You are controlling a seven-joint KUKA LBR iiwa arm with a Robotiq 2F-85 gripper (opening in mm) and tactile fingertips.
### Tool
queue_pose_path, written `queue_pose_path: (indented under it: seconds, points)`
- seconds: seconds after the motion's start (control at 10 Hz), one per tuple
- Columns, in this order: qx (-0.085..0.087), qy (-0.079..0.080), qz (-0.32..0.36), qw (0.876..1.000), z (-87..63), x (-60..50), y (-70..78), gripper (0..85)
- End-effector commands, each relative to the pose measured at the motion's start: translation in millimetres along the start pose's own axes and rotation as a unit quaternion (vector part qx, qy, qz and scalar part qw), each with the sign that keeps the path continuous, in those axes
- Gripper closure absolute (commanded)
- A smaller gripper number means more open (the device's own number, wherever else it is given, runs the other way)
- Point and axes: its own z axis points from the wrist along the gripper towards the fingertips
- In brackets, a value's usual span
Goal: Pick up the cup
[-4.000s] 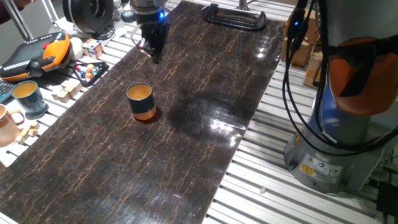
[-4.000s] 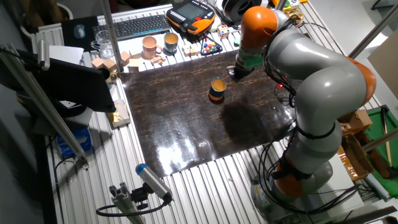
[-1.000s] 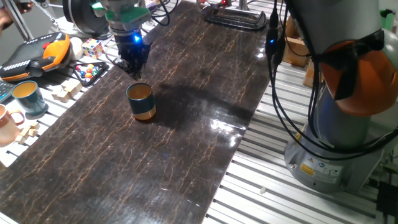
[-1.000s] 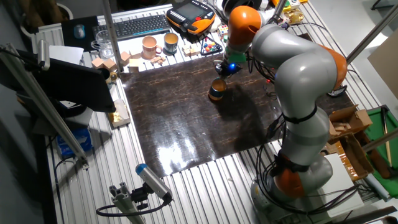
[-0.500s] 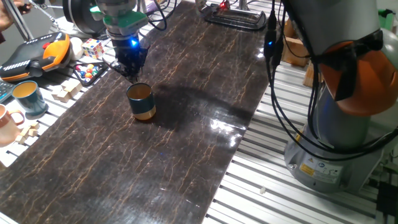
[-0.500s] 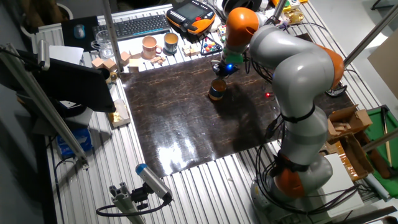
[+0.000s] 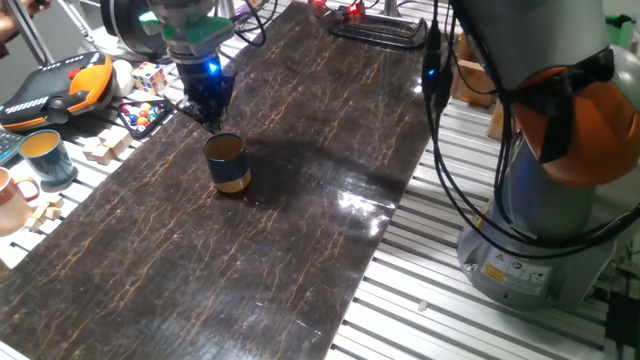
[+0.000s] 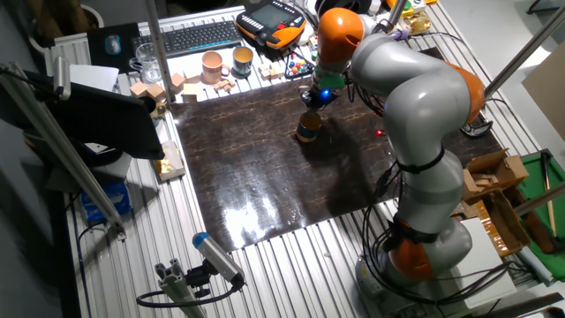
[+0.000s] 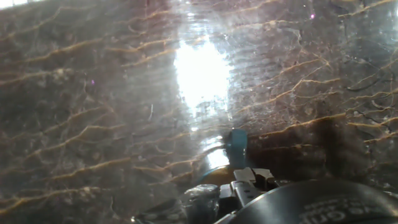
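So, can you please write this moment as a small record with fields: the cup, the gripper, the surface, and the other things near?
cup: cup stands upright on the mat, dark blue with an orange base band
gripper: gripper hangs just above and behind the cup rim, not holding it; jaws shut
surface: dark marble-patterned mat on a slatted table
nearby: teal mug and pinkish mug beside the mat
hand view: blurred, mostly the mat under glare

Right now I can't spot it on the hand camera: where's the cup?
In one fixed view the cup stands upright on the dark table, left of centre, just below the gripper.
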Motion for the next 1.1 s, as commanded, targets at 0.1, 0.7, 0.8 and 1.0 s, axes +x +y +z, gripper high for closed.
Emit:
queue_pose_path:
  seconds: [0.1, 0.7, 0.8, 1.0]
  points:
    - [-0.010, -0.013, 0.024, 1.000, -0.3, -0.1, 0.0, 84.3]
    - [-0.030, -0.021, 0.067, 0.997, 7.2, -12.7, 5.0, 26.0]
    - [-0.030, -0.022, 0.071, 0.997, 12.6, -16.9, 7.0, 26.0]
    - [-0.022, -0.026, 0.065, 0.997, 24.5, -24.4, 8.5, 26.0]
